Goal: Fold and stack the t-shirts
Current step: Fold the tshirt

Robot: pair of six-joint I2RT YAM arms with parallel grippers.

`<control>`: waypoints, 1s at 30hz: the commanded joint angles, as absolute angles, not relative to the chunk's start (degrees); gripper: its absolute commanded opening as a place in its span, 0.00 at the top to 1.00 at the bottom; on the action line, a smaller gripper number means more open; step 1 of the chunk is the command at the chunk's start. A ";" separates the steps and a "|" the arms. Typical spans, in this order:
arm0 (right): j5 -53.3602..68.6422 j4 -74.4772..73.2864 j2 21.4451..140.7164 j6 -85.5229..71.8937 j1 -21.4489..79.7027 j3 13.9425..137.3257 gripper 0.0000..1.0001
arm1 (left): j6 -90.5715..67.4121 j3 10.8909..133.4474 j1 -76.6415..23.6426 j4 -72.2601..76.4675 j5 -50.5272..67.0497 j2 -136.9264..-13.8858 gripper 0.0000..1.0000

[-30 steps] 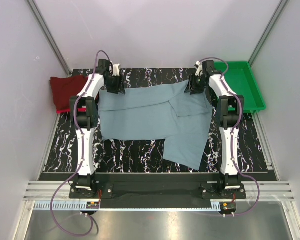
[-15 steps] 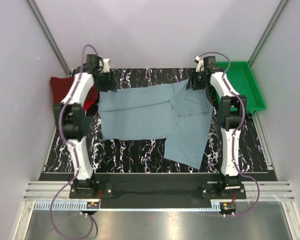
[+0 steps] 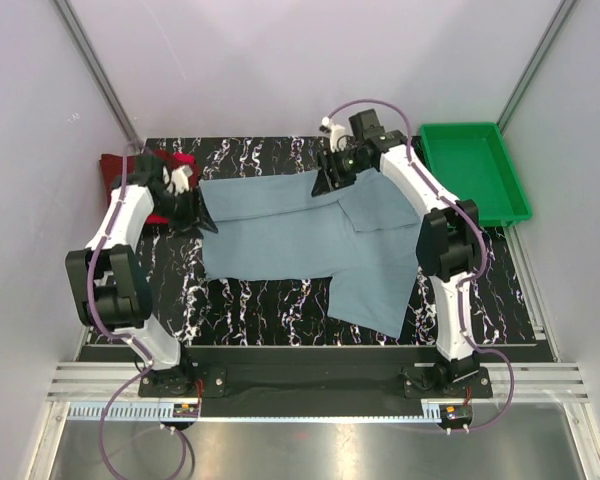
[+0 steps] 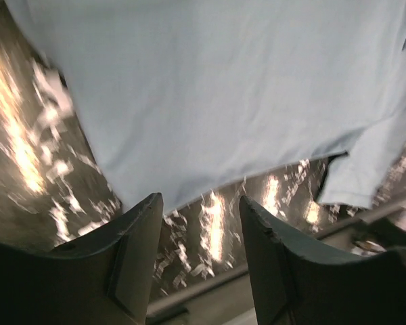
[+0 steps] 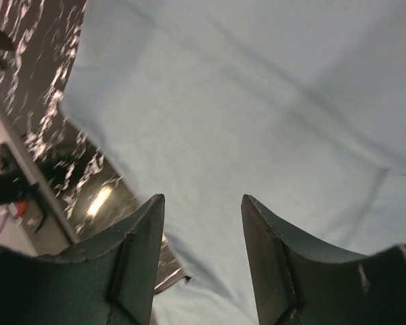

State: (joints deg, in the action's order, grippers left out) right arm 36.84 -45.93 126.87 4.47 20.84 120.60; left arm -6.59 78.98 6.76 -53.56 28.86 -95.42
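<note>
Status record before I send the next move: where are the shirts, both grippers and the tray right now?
grey-blue shirt: spread on the table, partly folded, a flap laid over its right side
left gripper: open, holding nothing, at the shirt's left edge
right gripper: open, holding nothing, over the shirt's far edge
maroon shirt: folded, far left, partly behind the left arm
green tray: far right, apart from the shirt
</note>
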 commanded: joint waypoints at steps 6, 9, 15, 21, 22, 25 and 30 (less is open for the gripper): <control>42.19 -49.57 130.43 2.29 23.20 118.30 0.43 | -14.67 69.18 12.65 -55.63 35.34 -90.09 0.44; 39.56 -49.04 132.27 2.46 23.64 118.47 0.43 | -15.82 68.03 12.57 -55.72 34.37 -90.35 0.44; 36.39 -48.43 135.26 0.44 24.34 120.06 0.42 | -16.17 68.99 12.57 -58.79 26.73 -92.37 0.44; 37.18 -47.81 135.79 -1.13 24.43 119.88 0.42 | -11.70 67.24 12.48 -61.61 26.02 -91.06 0.55; 37.44 -47.64 135.70 -1.32 24.52 119.88 0.42 | -10.65 66.45 12.57 -61.79 25.84 -90.79 0.56; 37.36 -47.72 135.97 -1.23 24.52 120.23 0.42 | -7.75 65.13 12.48 -62.05 25.58 -90.97 0.56; 36.74 -47.81 136.40 -0.88 24.52 120.50 0.42 | -7.47 63.99 12.66 -61.35 22.94 -92.19 0.53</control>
State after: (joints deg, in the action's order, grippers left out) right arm 37.06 -48.71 136.27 -0.36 23.75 118.39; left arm -9.06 64.45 12.53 -61.32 24.84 -92.73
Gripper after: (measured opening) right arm 0.580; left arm 0.462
